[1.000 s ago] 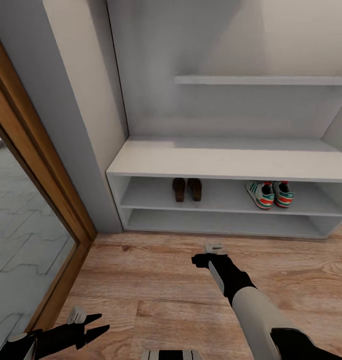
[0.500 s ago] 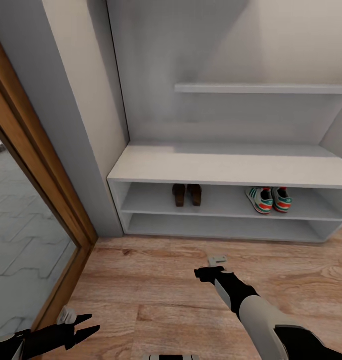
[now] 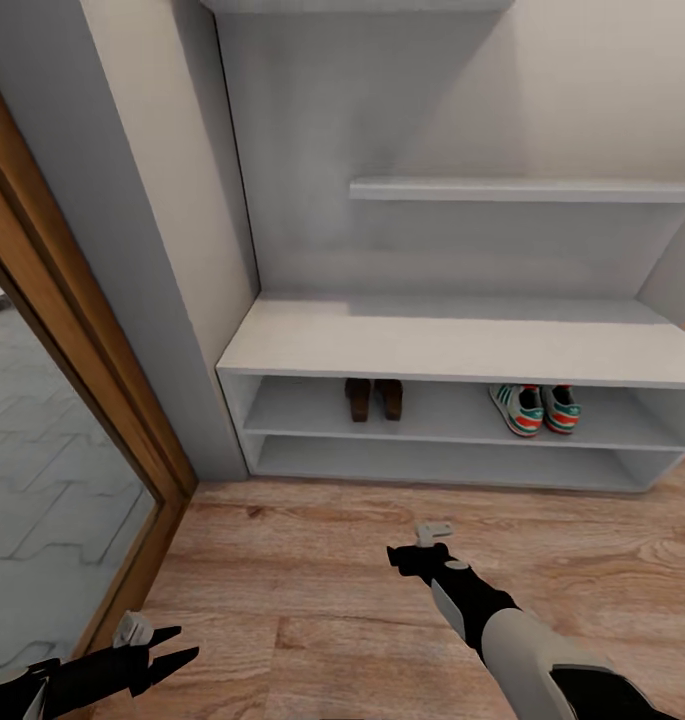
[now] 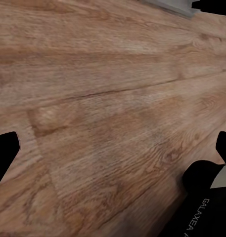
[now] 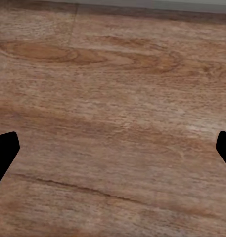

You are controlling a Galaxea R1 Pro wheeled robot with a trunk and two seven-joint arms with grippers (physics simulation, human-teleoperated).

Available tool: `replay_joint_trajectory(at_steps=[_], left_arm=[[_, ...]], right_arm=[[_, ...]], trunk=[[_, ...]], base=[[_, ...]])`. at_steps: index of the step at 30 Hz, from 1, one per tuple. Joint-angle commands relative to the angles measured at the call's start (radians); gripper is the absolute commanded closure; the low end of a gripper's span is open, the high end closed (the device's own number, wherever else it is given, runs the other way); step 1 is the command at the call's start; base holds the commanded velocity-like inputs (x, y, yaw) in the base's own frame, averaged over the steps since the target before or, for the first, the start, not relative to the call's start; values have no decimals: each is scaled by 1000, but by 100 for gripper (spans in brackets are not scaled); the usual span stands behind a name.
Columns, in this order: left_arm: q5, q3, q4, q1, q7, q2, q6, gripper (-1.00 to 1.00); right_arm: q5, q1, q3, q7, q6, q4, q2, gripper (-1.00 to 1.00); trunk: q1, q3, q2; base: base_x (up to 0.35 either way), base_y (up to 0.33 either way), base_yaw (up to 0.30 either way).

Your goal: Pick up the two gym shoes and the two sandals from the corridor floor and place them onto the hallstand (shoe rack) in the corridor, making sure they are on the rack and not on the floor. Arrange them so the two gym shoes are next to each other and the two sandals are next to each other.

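I note a wooden door frame (image 3: 77,330) at the left, its glass pane (image 3: 42,500) showing grey paving stones (image 3: 32,540). A grey-and-cream wall pillar (image 3: 147,200) stands beside it.

Home entry corridor: hallstand (image 3: 462,345) holding shoes, wood plank floor (image 3: 312,580), glazed door (image 3: 52,500).

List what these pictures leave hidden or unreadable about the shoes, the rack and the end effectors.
- Sandals, head view: fronts hidden under the hallstand bench top; straps cannot be made out.
- Gym shoes, head view: toes hidden by the same top.
- Hallstand: right end and topmost shelf cut by the picture edges.
- Left end effector, right end effector: wrist views show dark finger tips at the edges over the corridor floor.
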Motion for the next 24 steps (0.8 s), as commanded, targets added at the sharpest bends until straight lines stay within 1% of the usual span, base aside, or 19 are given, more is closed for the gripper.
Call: replay_joint_trajectory(at_steps=[1,5,9,10,12,14,15,18,19,22,24], left_arm=[[-11,8,-1,-1,0,-1,-1,-100],[-11,9,-1,-1,24,-1,-1,-100],[-10,10,-8,-1,57,-1,-2,-100],[-11,9,-15,-1,68,-1,-2,-100],[-11,8,-22,-1,78,-1,-3,-100],[-12,8,-29,-1,87,-1,-3,-100],[-14,7,-33,-1,99,-1,-4,-100],[-15,6,-37,-1,122,-1,-5,-100],[-16,5,-38,0,142,-1,-6,-100],[-17,4,-38,4,177,-2,-6,-100],[-17,4,-36,13,212,-3,-7,-100]], right_arm=[[10,5,-8,4,-2,1,-1,-100],[11,25,-8,5,-17,4,-7,-100],[11,60,-8,5,-74,11,-10,-100],[11,72,-8,5,-108,13,-12,-100],[12,82,-8,5,-141,15,-16,-100],[12,93,-8,5,-171,18,-22,-100],[12,105,-8,5,-195,21,-31,-100],[12,125,-8,5,-222,26,-42,-100],[12,138,-8,5,-237,28,-48,-100],[12,162,-8,5,-260,29,-53,-100],[12,191,-8,3,-288,30,-58,-100]], trunk=[[-4,2,7],[-19,15,35],[-35,28,63],[-39,31,70],[-46,37,84],[-54,43,98],[-58,46,105],[-69,56,126],[-73,59,133],[-85,68,154],[-92,75,168]], base=[[0,0,0],[0,0,0],[0,0,0],[0,0,0],[0,0,0],[0,0,0],[0,0,0],[0,0,0],[0,0,0],[0,0,0],[0,0,0]])
